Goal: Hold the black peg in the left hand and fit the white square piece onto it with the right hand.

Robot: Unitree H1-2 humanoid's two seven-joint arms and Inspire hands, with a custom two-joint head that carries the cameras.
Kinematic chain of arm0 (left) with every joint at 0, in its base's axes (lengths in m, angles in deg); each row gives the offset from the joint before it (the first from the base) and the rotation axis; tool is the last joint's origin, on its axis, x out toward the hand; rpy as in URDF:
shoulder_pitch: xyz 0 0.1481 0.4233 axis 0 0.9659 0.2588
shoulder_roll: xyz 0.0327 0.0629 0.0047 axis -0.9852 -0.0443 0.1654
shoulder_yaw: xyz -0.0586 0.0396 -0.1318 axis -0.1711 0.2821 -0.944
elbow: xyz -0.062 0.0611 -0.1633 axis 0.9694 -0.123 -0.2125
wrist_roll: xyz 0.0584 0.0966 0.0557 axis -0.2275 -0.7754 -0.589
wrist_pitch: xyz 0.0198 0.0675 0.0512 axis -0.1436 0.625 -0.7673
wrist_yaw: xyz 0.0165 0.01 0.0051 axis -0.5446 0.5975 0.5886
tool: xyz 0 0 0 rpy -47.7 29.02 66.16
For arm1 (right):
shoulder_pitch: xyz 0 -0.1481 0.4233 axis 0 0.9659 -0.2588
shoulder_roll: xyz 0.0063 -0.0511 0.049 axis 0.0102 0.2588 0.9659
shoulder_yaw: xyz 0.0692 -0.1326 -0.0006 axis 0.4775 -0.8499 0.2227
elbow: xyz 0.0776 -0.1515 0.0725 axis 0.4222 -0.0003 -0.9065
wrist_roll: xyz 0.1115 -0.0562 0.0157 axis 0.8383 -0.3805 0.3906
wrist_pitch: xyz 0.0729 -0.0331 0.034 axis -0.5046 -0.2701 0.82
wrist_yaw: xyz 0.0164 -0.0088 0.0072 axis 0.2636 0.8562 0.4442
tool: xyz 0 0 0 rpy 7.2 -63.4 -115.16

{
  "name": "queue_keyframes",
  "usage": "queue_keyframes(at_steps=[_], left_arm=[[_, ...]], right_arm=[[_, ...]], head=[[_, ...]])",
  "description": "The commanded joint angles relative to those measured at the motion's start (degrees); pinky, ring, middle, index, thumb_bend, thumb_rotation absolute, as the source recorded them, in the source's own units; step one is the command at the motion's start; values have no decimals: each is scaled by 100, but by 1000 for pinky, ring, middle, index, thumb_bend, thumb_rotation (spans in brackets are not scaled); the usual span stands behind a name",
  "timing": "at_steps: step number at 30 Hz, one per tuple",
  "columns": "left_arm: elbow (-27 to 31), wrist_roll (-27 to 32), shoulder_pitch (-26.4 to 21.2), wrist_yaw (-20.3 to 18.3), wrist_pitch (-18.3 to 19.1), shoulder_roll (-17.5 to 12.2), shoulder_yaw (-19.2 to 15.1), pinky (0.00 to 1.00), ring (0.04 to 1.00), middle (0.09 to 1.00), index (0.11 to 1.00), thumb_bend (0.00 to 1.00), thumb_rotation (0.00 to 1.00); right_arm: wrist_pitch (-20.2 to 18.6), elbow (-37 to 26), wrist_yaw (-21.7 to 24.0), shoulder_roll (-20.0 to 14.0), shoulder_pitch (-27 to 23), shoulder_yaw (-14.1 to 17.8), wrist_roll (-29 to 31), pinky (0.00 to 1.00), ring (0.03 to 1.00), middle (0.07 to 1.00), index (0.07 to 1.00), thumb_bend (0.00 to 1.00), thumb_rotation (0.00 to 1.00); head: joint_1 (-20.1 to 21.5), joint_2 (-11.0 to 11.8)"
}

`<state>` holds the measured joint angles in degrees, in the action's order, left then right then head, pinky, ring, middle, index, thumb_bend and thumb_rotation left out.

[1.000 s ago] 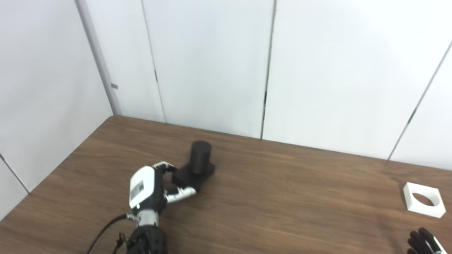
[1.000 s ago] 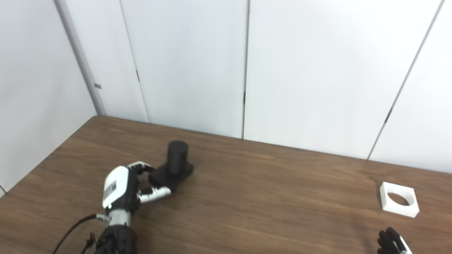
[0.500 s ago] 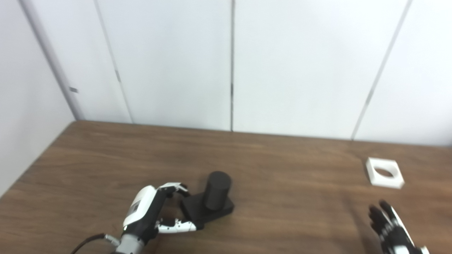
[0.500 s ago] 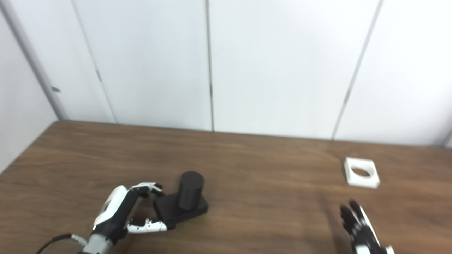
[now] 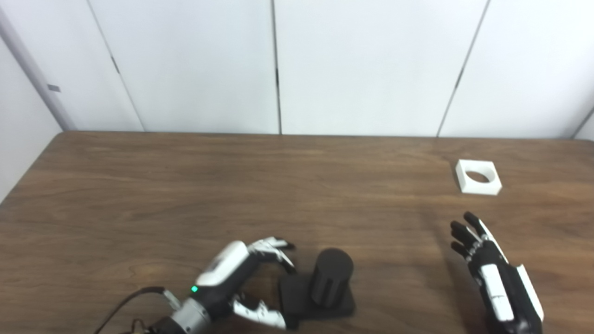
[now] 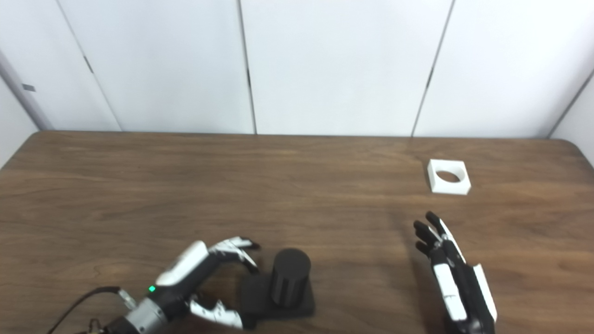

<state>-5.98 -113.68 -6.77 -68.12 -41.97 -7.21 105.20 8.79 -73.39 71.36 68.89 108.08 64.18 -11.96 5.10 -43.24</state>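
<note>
The black peg [image 5: 330, 277] stands upright on its square black base [image 5: 297, 301] near the table's front edge. My left hand [image 5: 241, 278] lies just left of the base. Its curved fingers [image 5: 276, 245] reach past the base's far left corner and its thumb rests at the near left corner. The hand is open, and I cannot tell whether it presses on the base. The white square piece [image 5: 478, 176], with a round hole, lies flat at the far right. My right hand [image 5: 492, 273] hovers open in front of it, fingers stretched toward it, well apart from it.
The brown wooden table [image 5: 185, 185] ends at white wall panels [image 6: 325, 65] along its far edge. Its right edge shows in the right eye view. A cable [image 5: 134, 301] trails from my left wrist.
The camera has swung right and tilted down, shifting the whole picture. My right hand now shows more fully with its fingers extended. The left hand stays at the peg's base.
</note>
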Motion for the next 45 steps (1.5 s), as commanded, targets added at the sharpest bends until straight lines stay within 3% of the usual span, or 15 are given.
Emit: queue_keyframes(at_steps=[1, 9, 21, 26, 27, 30, 34, 37, 40, 45], left_arm=[[-96, -406, 83, -308, 112, -162, 119, 999, 930, 863, 493, 504, 46], [-69, -1803, 107, -133, 29, -113, 299, 994, 904, 832, 493, 507, 48], [-2, -2983, 253, 210, 84, 187, 201, 932, 862, 792, 494, 507, 46], [-9, -3069, 288, 257, 20, 261, 112, 923, 861, 793, 494, 507, 45], [-11, -3057, 294, 261, 11, 271, 91, 923, 862, 794, 494, 507, 44], [-33, -3026, 314, 333, -30, 301, 34, 916, 859, 791, 494, 506, 45], [-75, -2990, 361, 457, -118, 316, -10, 899, 848, 782, 494, 507, 47], [-97, -2932, 400, 480, -145, 318, -41, 897, 847, 781, 493, 507, 48], [-107, -2888, 430, 480, -184, 305, -73, 881, 842, 778, 493, 508, 48], [-66, -2808, 507, 546, -282, 294, -121, 843, 821, 762, 492, 512, 44]], right_arm=[[13, -247, -55, 190, -20, -23, -30, 880, 899, 878, 924, 556, 900], [-194, -402, -155, 197, -40, -75, -78, 891, 899, 872, 924, 567, 891], [-236, -449, -167, 156, -40, -68, -45, 886, 901, 877, 918, 580, 878], [-263, -474, -172, 91, -64, -55, -173, 912, 912, 880, 916, 595, 866], [-326, -519, -193, 64, -82, -47, -298, 944, 917, 882, 913, 599, 812], [-1001, -872, -80, -327, -261, -52, -1128, 943, 922, 899, 921, 568, 712], [-2046, -1081, 441, -1161, -898, -13, -1907, 908, 923, 923, 920, 657, 485], [-2711, -989, 862, -1808, -1485, -131, -2395, 921, 951, 939, 917, 698, 399], [-2968, -704, 1151, -2328, -2087, -280, -2772, 923, 972, 936, 894, 750, 325], [-2872, 63, 1298, -2826, -2880, -486, -3189, 879, 971, 929, 869, 810, 256]], head=[[28, -34], [101, -158], [205, -211], [393, -185], [440, -178], [500, -152], [690, -51], [1018, 83], [1212, 155], [1456, 293]])
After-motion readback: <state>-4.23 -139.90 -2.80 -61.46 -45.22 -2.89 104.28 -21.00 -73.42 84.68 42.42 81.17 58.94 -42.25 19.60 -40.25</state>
